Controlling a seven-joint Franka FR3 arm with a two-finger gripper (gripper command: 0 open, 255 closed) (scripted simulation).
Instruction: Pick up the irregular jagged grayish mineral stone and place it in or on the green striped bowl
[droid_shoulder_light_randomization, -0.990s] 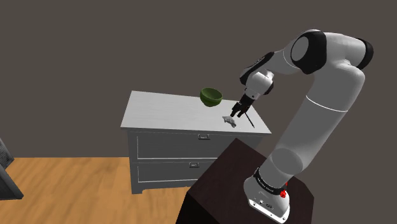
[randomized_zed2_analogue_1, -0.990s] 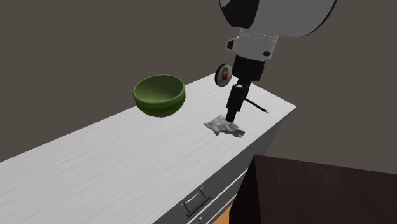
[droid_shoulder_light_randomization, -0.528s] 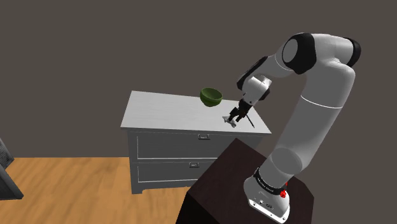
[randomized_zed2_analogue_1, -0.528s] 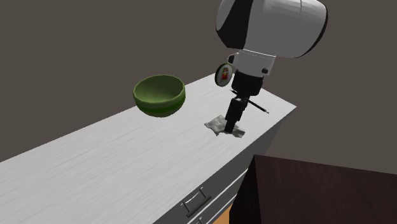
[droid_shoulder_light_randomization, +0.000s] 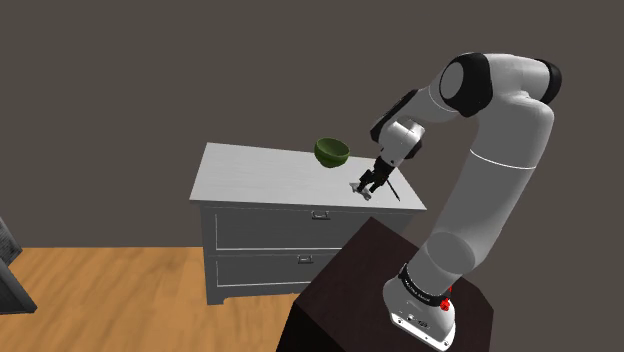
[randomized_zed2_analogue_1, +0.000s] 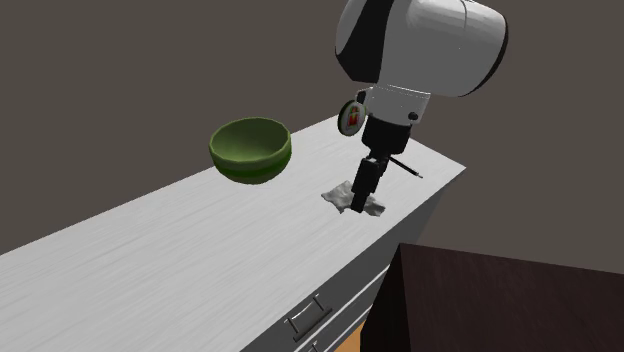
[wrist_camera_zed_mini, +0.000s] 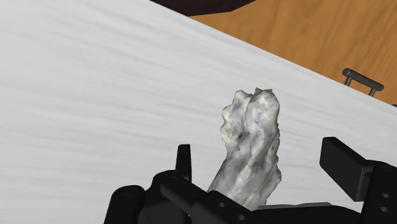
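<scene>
Toward the right end of the tabletop (randomized_zed2_analogue_1: 150, 260), as the second exterior view shows it, my tool (randomized_zed2_analogue_1: 358, 204) now sits low over the jagged grey stone (wrist_camera_zed_mini: 251, 153). A second ago its tips hung just above the stone's far edge. Since then the arm has dropped and leaned in, so the tips reach down around the stone near the tabletop. The stone itself has not shifted and lies where it did, near the front edge.

From the wrist view I read the tool as wide. Its two fingers (wrist_camera_zed_mini: 343, 164) stand apart with the stone upright between them. One finger is close beside the stone and the other leaves a clear gap. Nothing is clasped yet, so I count the stone as not held.

The descent looks finished to me, and the next move is to bring the fingers together. The stone's ragged faces may let it twist or slip as they squeeze, so I would want a firm pinch before lifting.

The green bowl (randomized_zed2_analogue_1: 250, 150) waits well apart to the left in that same view, farther back on the tabletop, and it looks empty. A thin black rod (randomized_zed2_analogue_1: 405, 167) and a round badge (randomized_zed2_analogue_1: 351, 117) lie just beyond the tool, and I should clear them on the way.
</scene>
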